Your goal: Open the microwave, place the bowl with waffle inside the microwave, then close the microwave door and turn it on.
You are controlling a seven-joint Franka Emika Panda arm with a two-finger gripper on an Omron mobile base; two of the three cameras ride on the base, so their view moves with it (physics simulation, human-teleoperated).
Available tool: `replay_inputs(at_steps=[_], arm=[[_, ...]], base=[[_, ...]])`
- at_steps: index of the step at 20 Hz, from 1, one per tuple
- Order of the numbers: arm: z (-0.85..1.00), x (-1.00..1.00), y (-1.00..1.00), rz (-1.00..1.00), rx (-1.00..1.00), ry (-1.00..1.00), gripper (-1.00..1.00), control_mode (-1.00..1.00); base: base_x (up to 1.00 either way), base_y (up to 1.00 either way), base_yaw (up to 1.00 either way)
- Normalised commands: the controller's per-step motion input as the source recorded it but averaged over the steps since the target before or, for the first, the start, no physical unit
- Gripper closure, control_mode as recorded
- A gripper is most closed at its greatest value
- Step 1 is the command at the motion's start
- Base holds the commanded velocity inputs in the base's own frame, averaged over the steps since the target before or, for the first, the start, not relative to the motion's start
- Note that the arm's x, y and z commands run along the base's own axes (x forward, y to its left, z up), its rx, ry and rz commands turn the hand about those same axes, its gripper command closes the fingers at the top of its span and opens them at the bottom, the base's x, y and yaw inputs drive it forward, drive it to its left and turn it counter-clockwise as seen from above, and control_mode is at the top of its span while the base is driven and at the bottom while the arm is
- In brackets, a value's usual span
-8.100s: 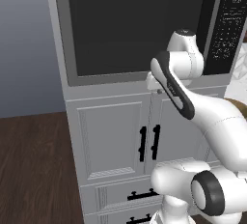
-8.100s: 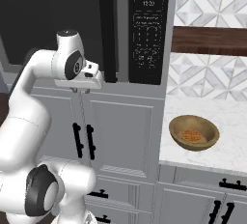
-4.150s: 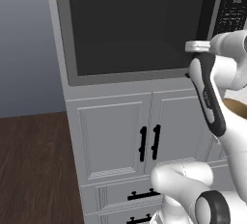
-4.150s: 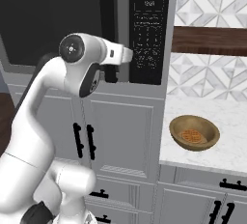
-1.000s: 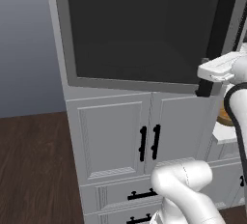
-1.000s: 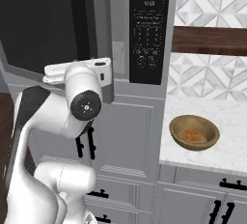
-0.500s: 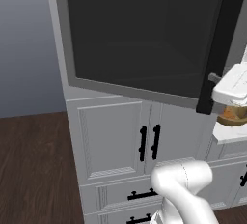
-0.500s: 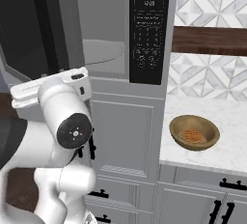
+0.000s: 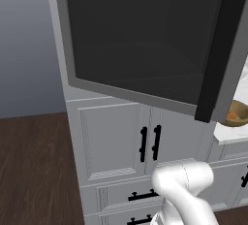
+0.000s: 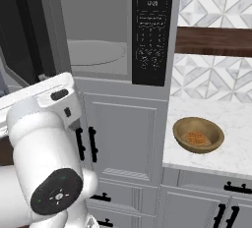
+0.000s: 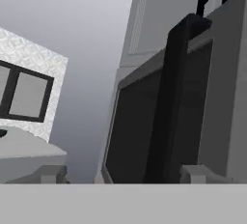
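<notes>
The microwave (image 10: pixel 98 35) stands open, so its pale cavity and round turntable (image 10: pixel 93 52) show beside the black keypad (image 10: pixel 150 30). The microwave door (image 9: pixel 140 49) is swung out toward me, its tall black handle (image 9: pixel 218 49) at the free edge. In the hand view my gripper (image 11: pixel 123 177) is open. Its fingertips (image 11: pixel 50 175) stand wide apart with the door handle (image 11: pixel 169 107) between them, nearer the right one. The tan bowl (image 10: pixel 198 134) with the golden waffle (image 10: pixel 195 137) sits on the white counter to the right of the microwave. The bowl's (image 9: pixel 237 115) edge peeks out behind the door in the left base view.
Grey panelled cabinet doors with black handles (image 10: pixel 86 143) sit below the microwave. The marble counter (image 10: pixel 231 143) extends right under a dark wood shelf (image 10: pixel 214 40). Dark wood floor (image 9: pixel 34 170) lies to the left. My own white arm (image 10: pixel 44 163) bulks in the foreground.
The microwave door has swung farther open toward me. The fingers have spread wide apart at the handle. The arm has drawn back with the door.
</notes>
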Motion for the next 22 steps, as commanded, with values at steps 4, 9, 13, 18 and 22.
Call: replay_inputs(at_steps=[4,9,13,18,22], arm=[[0.13,-0.37,-0.91,0.07,0.14,-0.18,-1.00,-1.00],[-0.02,0.23,-0.84,0.27,0.14,-0.01,-1.00,-1.00],[-0.22,0.64,-0.15,0.39,0.14,0.05,-1.00,-1.00],[-0.30,0.87,0.00,0.38,0.17,0.09,-1.00,-1.00],[-0.17,0.67,0.05,0.17,0.09,0.05,-1.00,-1.00]], base=[[0.00,0.00,0.00],[0.00,0.00,0.00],[0.00,0.00,0.00],[0.00,0.00,0.00],[0.00,0.00,0.00]])
